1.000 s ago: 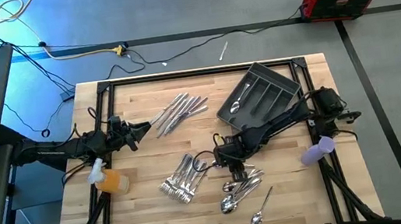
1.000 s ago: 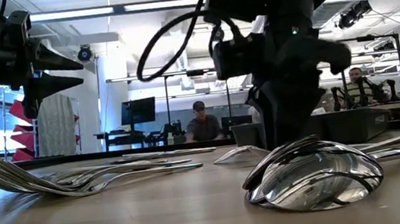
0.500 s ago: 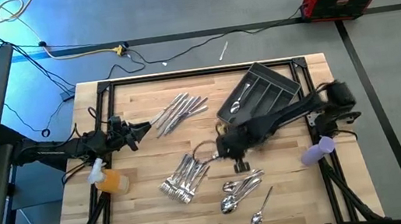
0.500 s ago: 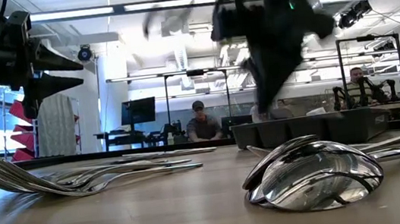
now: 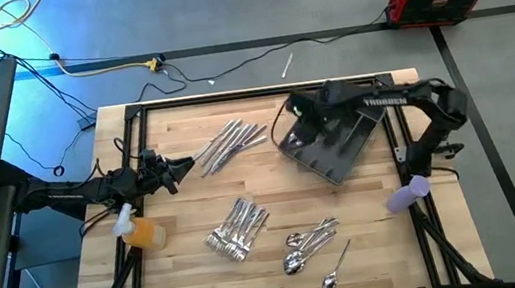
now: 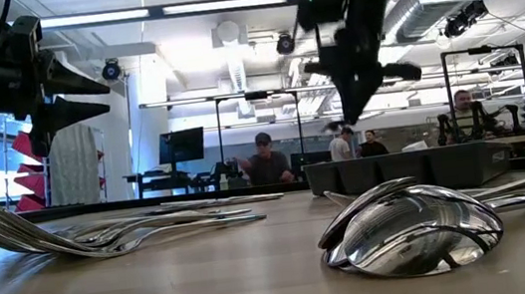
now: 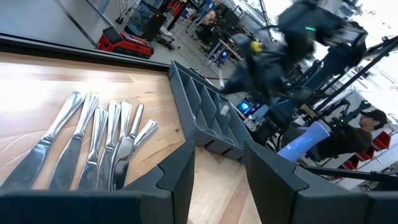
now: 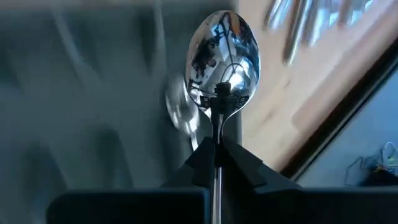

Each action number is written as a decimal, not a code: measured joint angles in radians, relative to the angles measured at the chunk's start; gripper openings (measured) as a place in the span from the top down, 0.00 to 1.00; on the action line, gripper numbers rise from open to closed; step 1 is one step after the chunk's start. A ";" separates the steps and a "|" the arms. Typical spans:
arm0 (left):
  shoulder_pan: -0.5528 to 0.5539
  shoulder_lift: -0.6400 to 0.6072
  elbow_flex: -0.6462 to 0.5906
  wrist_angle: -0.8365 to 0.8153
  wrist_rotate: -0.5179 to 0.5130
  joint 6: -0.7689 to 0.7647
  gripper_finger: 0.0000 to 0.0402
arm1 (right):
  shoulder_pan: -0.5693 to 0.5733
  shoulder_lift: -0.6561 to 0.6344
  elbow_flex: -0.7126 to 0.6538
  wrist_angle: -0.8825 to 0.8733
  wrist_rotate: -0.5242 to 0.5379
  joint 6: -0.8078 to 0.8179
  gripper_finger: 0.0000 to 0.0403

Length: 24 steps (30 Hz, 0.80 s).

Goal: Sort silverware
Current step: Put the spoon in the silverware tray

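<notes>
1. We see the right gripper (image 8: 214, 155) poised over the left end of the grey tray (image 5: 335, 158), its jaws pinched tight on the handle of a spoon (image 8: 222, 62) whose bowl points out ahead of the fingers.

2. A second spoon (image 8: 180, 112) already lies in the tray compartment beneath; in our view, a release off that slot would land the carried spoon in the wrong compartment or across a divider.

3. We judge the grip narrow: the handle sits between thin fingertips, and a swing or a knock on the tray wall could twist the spoon or shake it loose.

4. The left gripper (image 7: 217, 177) waits at the table's left edge, jaws apart and empty, just beside the row of knives (image 5: 229, 141).

5. The rest of the silverware lies on the table (image 5: 194, 264): forks (image 5: 236, 226) bunched near the middle, spoons (image 5: 310, 241) piled toward the near edge. We think tangled pieces there could come up two at a time.
</notes>
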 joint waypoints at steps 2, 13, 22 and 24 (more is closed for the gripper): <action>0.000 0.000 0.000 0.000 0.000 0.001 0.70 | -0.037 0.032 0.000 0.024 -0.011 -0.060 1.00; 0.000 0.000 0.000 -0.006 0.000 0.021 0.70 | -0.121 0.172 0.000 0.039 0.015 -0.117 0.96; 0.000 0.000 0.000 -0.007 0.019 0.010 0.70 | -0.114 0.141 0.000 0.051 0.227 -0.059 0.73; 0.000 0.000 0.000 -0.007 0.020 0.002 0.70 | -0.099 0.108 0.001 0.039 0.250 -0.025 0.67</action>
